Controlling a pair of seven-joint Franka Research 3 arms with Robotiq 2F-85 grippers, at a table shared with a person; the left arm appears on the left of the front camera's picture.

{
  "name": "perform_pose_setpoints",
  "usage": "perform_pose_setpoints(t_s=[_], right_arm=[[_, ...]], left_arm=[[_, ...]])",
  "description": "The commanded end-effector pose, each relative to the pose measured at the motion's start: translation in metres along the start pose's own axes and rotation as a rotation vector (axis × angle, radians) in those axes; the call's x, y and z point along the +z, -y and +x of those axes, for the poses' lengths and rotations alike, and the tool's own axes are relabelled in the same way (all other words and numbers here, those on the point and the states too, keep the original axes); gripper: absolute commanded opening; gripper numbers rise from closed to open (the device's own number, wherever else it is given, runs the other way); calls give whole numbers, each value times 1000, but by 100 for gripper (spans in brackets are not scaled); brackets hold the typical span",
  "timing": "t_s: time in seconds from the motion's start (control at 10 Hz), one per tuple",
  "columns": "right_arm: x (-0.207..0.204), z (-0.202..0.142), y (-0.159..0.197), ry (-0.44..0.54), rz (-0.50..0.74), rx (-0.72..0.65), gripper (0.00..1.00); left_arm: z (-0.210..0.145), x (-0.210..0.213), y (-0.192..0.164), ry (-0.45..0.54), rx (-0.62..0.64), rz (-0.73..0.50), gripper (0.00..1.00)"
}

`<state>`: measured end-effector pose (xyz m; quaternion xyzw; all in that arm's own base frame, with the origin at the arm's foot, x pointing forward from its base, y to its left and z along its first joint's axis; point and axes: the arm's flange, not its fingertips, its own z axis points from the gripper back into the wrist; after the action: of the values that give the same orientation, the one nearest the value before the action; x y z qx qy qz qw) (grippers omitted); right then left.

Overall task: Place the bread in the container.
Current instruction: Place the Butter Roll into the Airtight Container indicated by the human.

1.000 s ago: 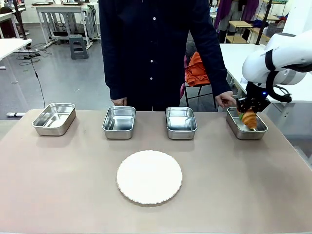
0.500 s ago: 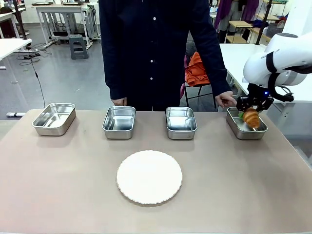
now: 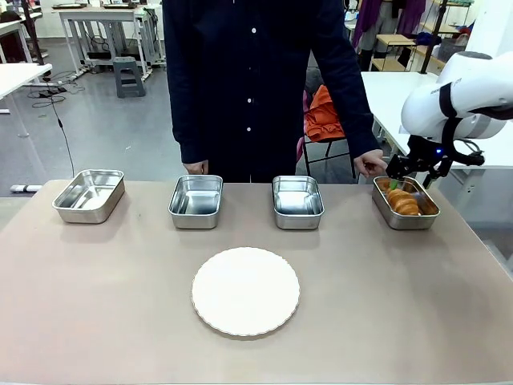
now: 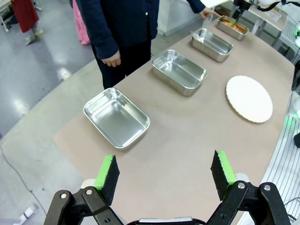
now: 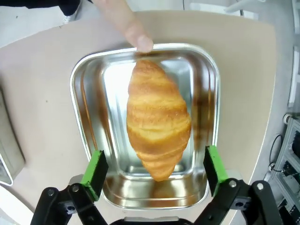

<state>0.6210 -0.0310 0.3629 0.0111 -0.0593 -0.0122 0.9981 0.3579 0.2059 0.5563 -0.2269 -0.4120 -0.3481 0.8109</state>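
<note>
The bread (image 5: 158,123) lies inside the container (image 5: 89,93), the shiny steel tray standing at the far right corner of the table (image 3: 120,297). In the right wrist view the croissant rests lengthwise along the tray's middle, one tapered end toward the tray's far rim and the other toward the near rim, its golden colour mirrored in the steel walls. The right claw (image 5: 153,171) hangs just above the tray with its jaws spread wide, one green pad on either side of the bread and neither touching it. A person's fingertip (image 5: 140,42) rests on the container's far rim, close to the croissant's tip; in the front view that hand (image 3: 370,165) sits at the table's far edge just beside the tray. Seen from the front, the bread (image 3: 403,200) shows above the container's (image 3: 405,220) rolled rim, with the right claw (image 3: 415,167) over its far side. Three more steel trays (image 3: 195,200) stand in a row along the far edge, each apart from the next, and a round white scalloped plate (image 3: 245,290) sits nearer the table's middle. The left claw (image 4: 164,171) is spread open, holding nothing, above the table's left end, high up and well short of the leftmost tray (image 4: 116,117).
</note>
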Motion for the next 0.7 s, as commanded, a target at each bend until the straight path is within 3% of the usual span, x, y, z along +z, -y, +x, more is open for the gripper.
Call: perform_pose_setpoints(t_s=[0.0, 0.6], right_arm=[[0, 3, 0, 27, -14, 19, 100], [0, 3, 0, 27, -14, 19, 100]], left_arm=[[1, 1, 2, 9, -9, -4, 100], [1, 1, 2, 9, -9, -4, 100]])
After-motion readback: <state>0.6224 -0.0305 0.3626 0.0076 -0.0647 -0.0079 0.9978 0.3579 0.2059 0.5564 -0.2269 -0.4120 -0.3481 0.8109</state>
